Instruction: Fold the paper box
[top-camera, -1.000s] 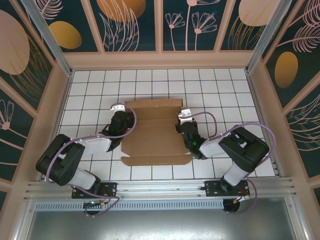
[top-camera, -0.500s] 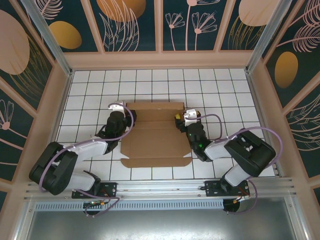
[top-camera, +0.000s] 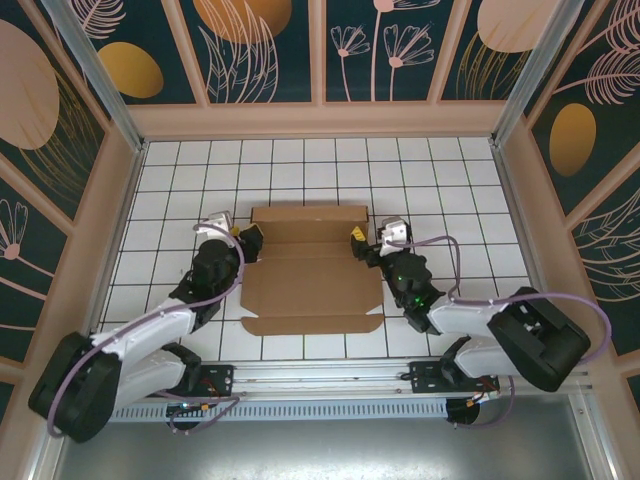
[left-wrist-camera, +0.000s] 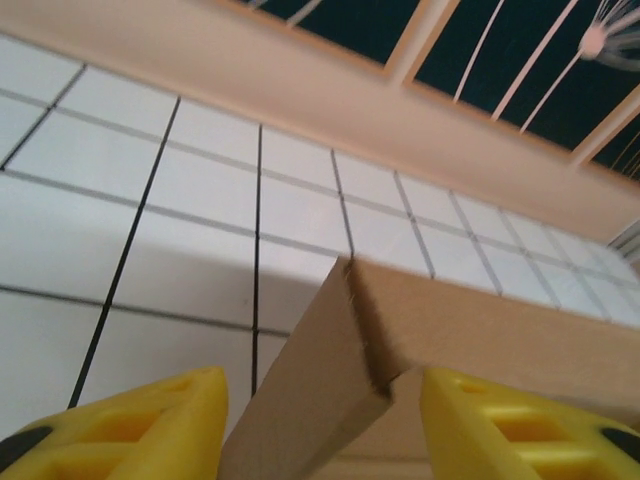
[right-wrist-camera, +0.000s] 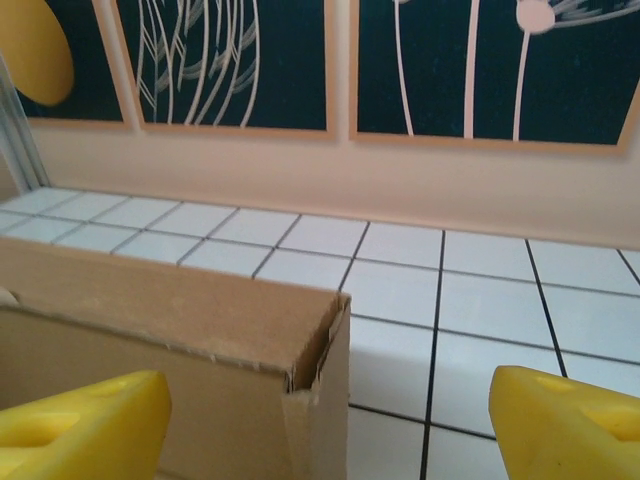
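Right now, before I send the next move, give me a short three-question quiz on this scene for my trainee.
1. True or false: the paper box lies completely flat on the tiled table.
2. On the right arm, the jaws stand: A) at the right end of the box's raised wall, B) at the box's near edge, C) over its middle.
3. What sits between the yellow fingers of the left arm?
Key: 1 false, a wall stands up in both wrist views. 2 A. 3 a corner of the box's cardboard.
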